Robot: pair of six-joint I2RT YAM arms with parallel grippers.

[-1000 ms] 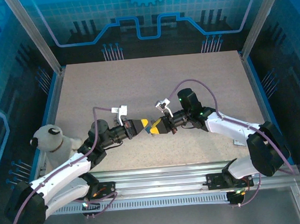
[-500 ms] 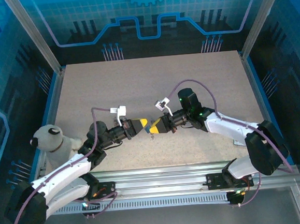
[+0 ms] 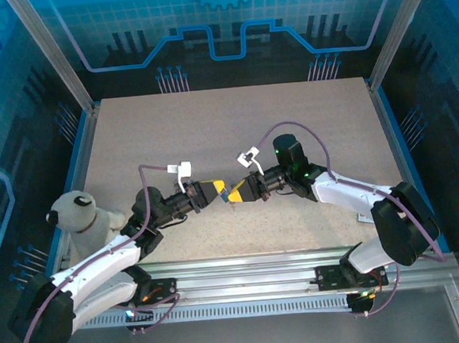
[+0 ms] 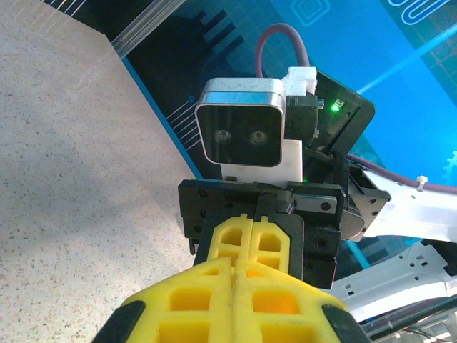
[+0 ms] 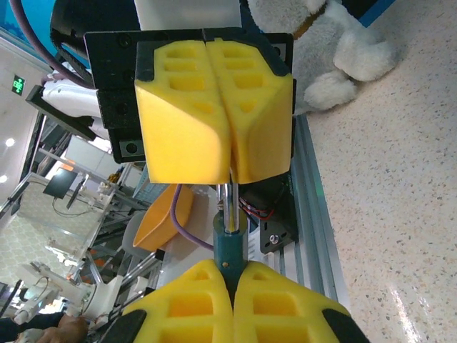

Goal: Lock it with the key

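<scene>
Right gripper is closed on a teal piece. Its metal shaft points toward 12 o'clock, pinched in the closed left gripper.

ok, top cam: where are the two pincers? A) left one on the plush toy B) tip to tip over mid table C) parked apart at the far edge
B: left pincer and right pincer meet tip to tip, the right clamped on a teal piece whose metal shaft runs between the left's fingers.
</scene>
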